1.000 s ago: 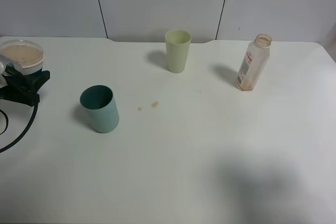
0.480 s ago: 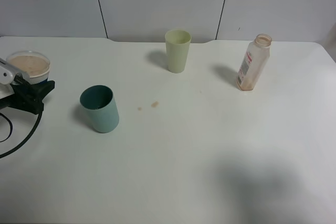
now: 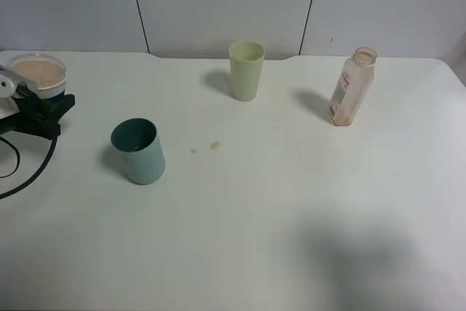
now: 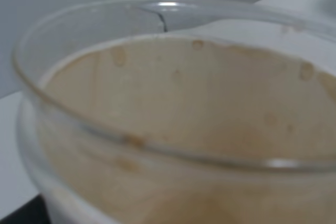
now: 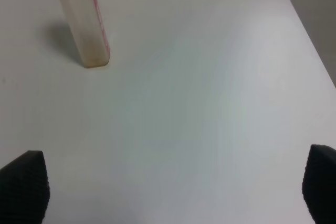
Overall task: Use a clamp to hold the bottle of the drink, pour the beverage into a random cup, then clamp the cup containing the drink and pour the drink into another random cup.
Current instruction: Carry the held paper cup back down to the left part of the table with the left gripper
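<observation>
At the table's far left edge my left gripper (image 3: pixel 51 111) is shut on the blue-banded white cup (image 3: pixel 35 76), which holds brown beverage (image 3: pixel 33 71). The left wrist view is filled by that cup's rim (image 4: pixel 157 9) and stained inner wall; the jaws are hidden there. The teal cup (image 3: pixel 138 151) stands upright right of the gripper, apart from it. The bottle (image 3: pixel 351 87) stands uncapped at the back right, brown-stained and nearly empty. In the right wrist view the bottle (image 5: pixel 86 24) is far ahead of my right gripper (image 5: pixel 173 192), which is open with nothing between its fingertips (image 5: pixel 23 184).
A pale yellow-green tumbler (image 3: pixel 247 71) stands at the back middle. Two small brown drops (image 3: pixel 214 145) lie on the white table (image 3: pixel 291 202) right of the teal cup. A black cable (image 3: pixel 29 180) trails from the left arm.
The left gripper with the cup dipped toward the teal cup, then drew back up and left. The other cups and the bottle have not moved.
</observation>
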Available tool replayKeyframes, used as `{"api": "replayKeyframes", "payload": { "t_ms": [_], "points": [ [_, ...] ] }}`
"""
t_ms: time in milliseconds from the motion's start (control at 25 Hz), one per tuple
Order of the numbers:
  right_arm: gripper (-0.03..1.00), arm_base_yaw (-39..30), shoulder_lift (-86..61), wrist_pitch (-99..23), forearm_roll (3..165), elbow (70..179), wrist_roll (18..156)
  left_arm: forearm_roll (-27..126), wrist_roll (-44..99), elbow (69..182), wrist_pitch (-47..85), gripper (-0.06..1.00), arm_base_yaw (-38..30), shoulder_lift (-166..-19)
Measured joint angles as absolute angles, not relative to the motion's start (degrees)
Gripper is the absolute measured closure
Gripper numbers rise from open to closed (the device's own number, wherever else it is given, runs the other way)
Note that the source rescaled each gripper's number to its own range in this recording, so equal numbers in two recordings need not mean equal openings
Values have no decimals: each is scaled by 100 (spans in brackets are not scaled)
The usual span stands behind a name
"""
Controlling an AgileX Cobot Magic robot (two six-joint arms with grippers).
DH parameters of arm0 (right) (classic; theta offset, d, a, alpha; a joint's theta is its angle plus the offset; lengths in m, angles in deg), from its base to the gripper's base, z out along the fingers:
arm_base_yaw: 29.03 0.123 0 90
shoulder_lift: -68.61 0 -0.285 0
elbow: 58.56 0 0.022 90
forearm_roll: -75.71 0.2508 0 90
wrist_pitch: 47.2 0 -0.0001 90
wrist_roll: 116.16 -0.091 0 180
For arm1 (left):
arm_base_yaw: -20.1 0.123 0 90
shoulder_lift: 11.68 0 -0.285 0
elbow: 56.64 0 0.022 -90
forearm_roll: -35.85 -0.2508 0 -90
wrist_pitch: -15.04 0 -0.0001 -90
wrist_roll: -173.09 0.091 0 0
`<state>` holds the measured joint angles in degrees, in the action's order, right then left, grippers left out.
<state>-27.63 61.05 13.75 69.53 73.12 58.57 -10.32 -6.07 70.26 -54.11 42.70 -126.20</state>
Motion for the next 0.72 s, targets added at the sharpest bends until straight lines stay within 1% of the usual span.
{"api": "replayKeyframes", "payload": {
  "t_ms": [280, 720],
  "points": [
    [-3, -2763, 6105, 1375, 6953, 7312, 5857, -1097, -819, 7342, -5417, 94, 4150, -12930],
    [-3, -2763, 6105, 1375, 6953, 7312, 5857, -880, -965, 8074, -5421, 94, 3308, -13603]
  ]
}}
